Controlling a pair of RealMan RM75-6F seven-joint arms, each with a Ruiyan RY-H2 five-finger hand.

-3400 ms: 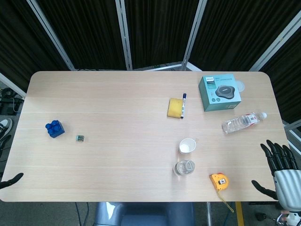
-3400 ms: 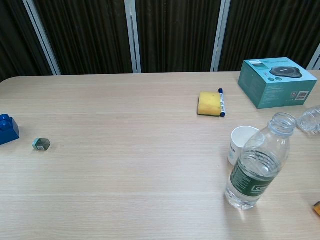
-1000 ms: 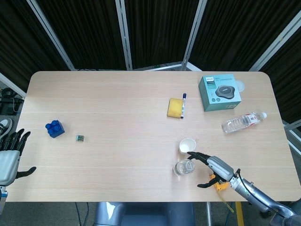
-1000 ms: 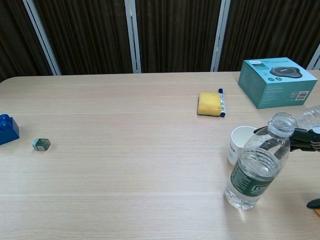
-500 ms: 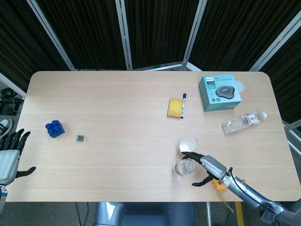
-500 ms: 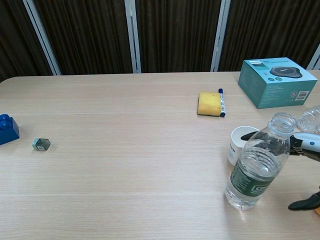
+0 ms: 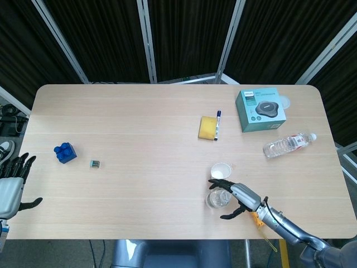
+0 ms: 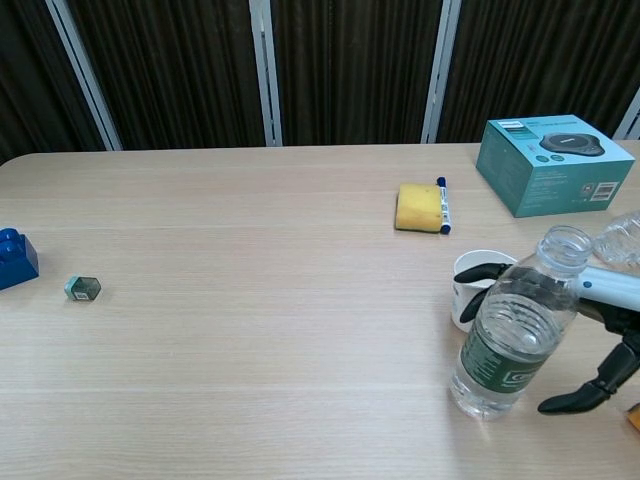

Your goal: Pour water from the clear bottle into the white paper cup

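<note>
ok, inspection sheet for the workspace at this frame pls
Surface: wooden table, no spills seen.
Job's things: open bottle upright near the front edge, part full; cup upright just behind it.
Clutter: second bottle lying on its side, teal box, sponge with marker beside it, blue block, small clip, tape measure.
Hands: right hand at the upright bottle, fingers spread around it, grip not confirmed; left hand off the table's left edge, holding nothing.
Cables: some on the floor by the table.
Surroundings: dark curtains, metal frame.
</note>
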